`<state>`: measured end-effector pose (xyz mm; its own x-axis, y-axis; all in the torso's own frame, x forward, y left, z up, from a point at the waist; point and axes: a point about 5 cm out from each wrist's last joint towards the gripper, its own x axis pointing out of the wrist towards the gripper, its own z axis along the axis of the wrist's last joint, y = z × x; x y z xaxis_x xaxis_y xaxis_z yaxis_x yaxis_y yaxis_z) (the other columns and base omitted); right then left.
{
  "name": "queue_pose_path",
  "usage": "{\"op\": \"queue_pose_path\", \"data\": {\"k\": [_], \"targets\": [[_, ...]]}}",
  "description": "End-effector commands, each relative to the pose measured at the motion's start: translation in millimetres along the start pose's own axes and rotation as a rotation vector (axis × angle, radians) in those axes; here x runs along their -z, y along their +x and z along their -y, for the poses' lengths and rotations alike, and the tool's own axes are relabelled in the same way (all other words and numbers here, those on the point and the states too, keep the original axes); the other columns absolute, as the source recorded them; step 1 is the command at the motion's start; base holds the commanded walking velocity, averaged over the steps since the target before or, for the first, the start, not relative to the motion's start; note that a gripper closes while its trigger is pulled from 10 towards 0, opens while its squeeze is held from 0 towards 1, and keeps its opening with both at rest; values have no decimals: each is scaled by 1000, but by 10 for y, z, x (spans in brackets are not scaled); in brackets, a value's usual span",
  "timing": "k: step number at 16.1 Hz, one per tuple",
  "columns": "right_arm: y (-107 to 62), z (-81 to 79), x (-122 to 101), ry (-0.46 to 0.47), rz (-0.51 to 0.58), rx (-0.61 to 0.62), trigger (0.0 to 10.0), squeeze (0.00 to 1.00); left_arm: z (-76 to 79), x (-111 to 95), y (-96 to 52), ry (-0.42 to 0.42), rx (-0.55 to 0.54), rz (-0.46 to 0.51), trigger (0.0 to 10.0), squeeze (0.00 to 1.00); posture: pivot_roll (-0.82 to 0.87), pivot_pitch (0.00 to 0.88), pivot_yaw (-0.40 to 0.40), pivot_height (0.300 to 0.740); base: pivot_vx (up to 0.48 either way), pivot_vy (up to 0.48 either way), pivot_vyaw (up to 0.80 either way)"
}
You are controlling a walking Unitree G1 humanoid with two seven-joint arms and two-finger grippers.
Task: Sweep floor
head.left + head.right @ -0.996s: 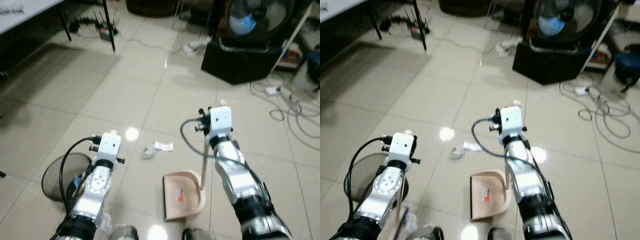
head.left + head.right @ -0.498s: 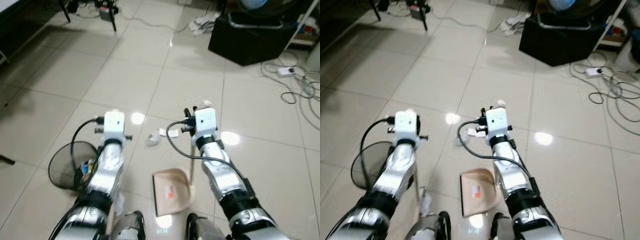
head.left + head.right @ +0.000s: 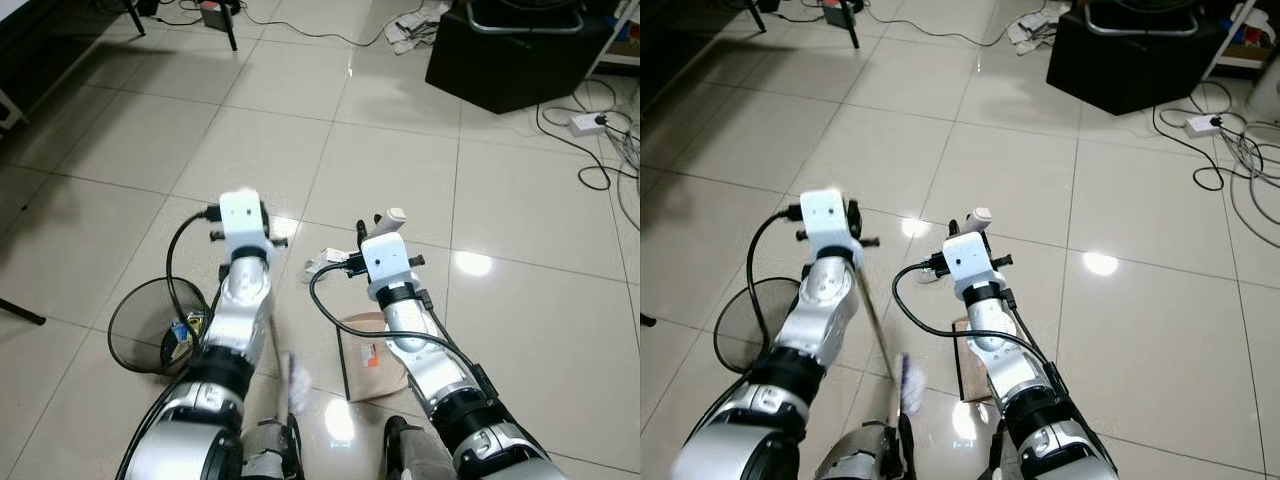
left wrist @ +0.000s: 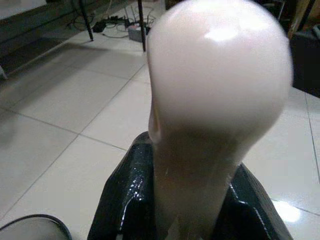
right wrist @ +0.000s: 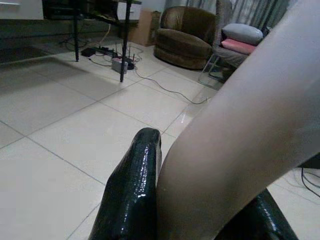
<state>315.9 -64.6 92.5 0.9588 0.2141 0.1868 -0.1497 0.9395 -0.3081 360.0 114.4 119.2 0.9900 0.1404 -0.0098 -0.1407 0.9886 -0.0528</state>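
The head camera has tipped down and in over the last second: the fan and black box that stood far right have slid to the top edge, and the arms now rise close under the lens; much of that shift is the camera's own, not the things'. What has truly changed is the spacing; the dustpan [image 3: 372,357], a second ago plain to see left of the right arm, now lies under the right forearm with the crumpled paper scraps [image 3: 322,266] just beyond its far edge, nearer the pan than they were.

The left gripper [image 4: 165,200] is clamped on the broom handle [image 4: 215,100], whose rounded pale top bulges between the black fingers [image 4: 125,195] in the left wrist view; the thin shaft runs down and toward the robot to the broom head [image 3: 908,378], which looks like a pale blurred tuft near the feet, though the blur makes that a guess. The right gripper [image 5: 200,200] is closed on the dustpan handle [image 5: 240,125], its tip showing as a white knob [image 3: 395,215] above the wrist.

The mesh waste bin [image 3: 150,330] sits on the tile floor [image 3: 120,140] to the near left, beside the left arm, with some litter inside.

Judging from this, the pan is being brought up to the scraps and the broom is not yet behind them; the sweep into the pan is not yet done.
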Motion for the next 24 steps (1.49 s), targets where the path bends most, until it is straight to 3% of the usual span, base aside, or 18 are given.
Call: {"op": "queue_pose_path", "data": {"k": [1, 5, 10, 12, 13, 15, 19, 24], "targets": [[-68, -136, 13, 8, 3, -41, 10000, 0, 46, -57, 31, -84, -30, 0, 10000, 0, 8, 294, 93, 740, 0, 0, 0], [-96, -277, -11, 116, -10, -56, 10000, 0, 274, -235, 97, -216, -29, 2, 10000, 0, 5, 291, 97, 740, 0, 0, 0], [-81, -331, -37, 179, -23, -36, 10000, 0, 385, -383, 149, -347, -1, 7, 10000, 0, -5, 272, 92, 740, 0, 0, 0], [-73, -295, -33, 192, -21, -35, 10000, 0, 391, -509, 186, -321, 74, 55, 10000, 0, -10, 249, 90, 740, 0, 0, 0], [-67, -213, -9, 202, -22, -31, 10000, 0, 383, -633, 186, -157, 229, 134, 10000, 0, -15, 222, 88, 740, 0, 0, 0], [-68, -79, 28, 206, -23, -11, 10000, 0, 249, -688, 160, -28, 333, 185, 10000, 0, -21, 177, 84, 740, 0, 0, 0], [-69, 176, 90, 214, -39, 66, 10000, 0, -61, -728, 117, 112, 374, 223, 10000, 0, -32, 100, 68, 740, 0, 0, 0], [-65, 377, 67, 234, -27, 104, 10000, 0, -394, -749, 29, 83, 324, 196, 10000, 0, -51, 13, 52, 740, 0, 0, 0]]}}
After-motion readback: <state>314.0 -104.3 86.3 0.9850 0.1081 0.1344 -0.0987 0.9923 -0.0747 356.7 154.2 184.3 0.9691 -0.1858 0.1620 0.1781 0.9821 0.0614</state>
